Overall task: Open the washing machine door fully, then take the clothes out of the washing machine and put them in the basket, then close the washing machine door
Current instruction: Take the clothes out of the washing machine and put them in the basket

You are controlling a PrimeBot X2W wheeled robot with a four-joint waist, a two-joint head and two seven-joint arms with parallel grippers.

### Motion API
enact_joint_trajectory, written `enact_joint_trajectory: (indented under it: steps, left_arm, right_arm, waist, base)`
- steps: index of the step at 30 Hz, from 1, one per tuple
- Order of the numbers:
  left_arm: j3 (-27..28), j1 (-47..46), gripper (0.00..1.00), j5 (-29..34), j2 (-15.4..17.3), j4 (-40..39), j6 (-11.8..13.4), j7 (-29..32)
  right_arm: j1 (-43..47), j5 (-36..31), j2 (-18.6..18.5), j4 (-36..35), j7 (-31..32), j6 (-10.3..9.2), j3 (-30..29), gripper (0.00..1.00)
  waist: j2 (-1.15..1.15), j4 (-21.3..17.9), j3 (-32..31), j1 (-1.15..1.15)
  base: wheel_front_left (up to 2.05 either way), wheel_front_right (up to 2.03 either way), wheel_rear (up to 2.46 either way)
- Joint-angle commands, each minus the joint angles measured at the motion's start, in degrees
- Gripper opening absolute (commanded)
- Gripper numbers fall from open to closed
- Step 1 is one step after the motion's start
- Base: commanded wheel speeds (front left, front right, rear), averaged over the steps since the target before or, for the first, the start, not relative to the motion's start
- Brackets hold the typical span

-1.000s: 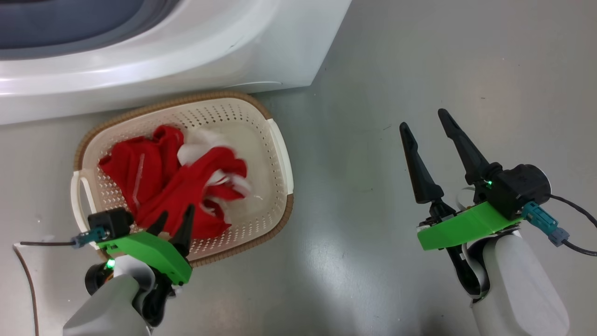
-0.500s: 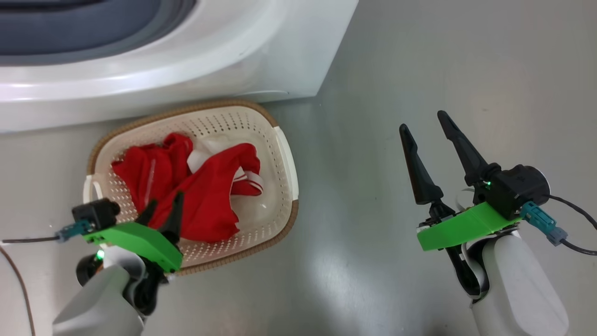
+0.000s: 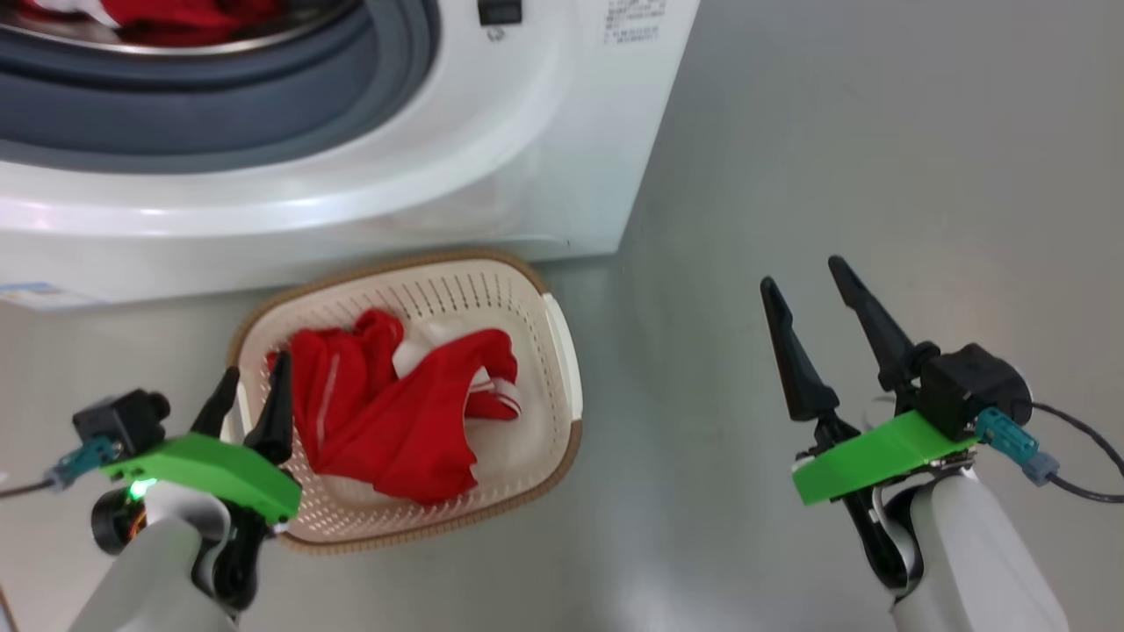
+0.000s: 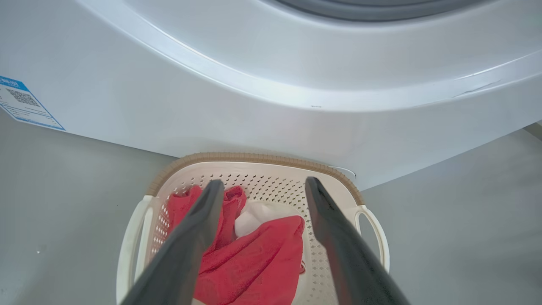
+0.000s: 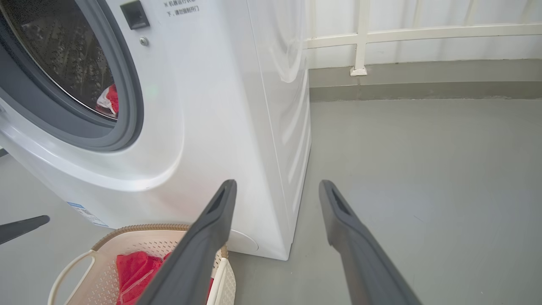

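Currently the washing machine (image 3: 527,149) occupies the far left, its drum mouth facing near. The clothes in the drum (image 3: 167,13) lie just inside the opening.

The basket (image 3: 413,263) stands on the floor close against the machine's front; whether they touch cannot be told. Its mouth faces up. Its long axis appears to run left to right, parallel to the machine front, with a handle at each end. The clothes in the basket (image 3: 395,430) are heaped along that axis, toward the left end.

Left gripper (image 3: 257,367): above the basket's near-left end, fingers wide, empty.

Right gripper (image 3: 802,272): well to the right over bare floor, fingers wide, empty.

Risks, as judged:
- The left fingers may hook the rim or handle and drag the basket.
- Shutting the washing machine door now would trap the garment in the drum.
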Motion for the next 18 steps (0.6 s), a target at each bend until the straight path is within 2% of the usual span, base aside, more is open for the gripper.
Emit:
enact_joint_trajectory:
  steps: [1,9,18]
  left_arm:
    - [3.4,1.9,1.0,2.1,1.8,-1.7,-0.1,-0.7]
    - [12.7,9.2,1.0,13.1,0.9,-8.4,-0.1,-0.7]
    - [20.1,17.2,1.0,22.5,-0.4,-17.7,-0.1,-0.7]
  right_arm:
    - [1.8,0.5,0.6,-0.8,-0.3,0.09,1.2,1.0]
    - [4.8,2.0,-0.2,0.5,-0.3,0.09,1.4,1.0]
    - [8.8,3.5,-1.6,0.9,-0.3,0.09,1.1,1.0]
  waist:
    - [0.0,1.0,-3.4,0.0]
    - [0.0,1.2,-9.4,0.0]
    - [0.0,1.3,-15.1,0.0]
  base:
    - [0.0,0.0,0.0]
    - [0.0,0.0,0.0]
    - [0.0,0.0,0.0]
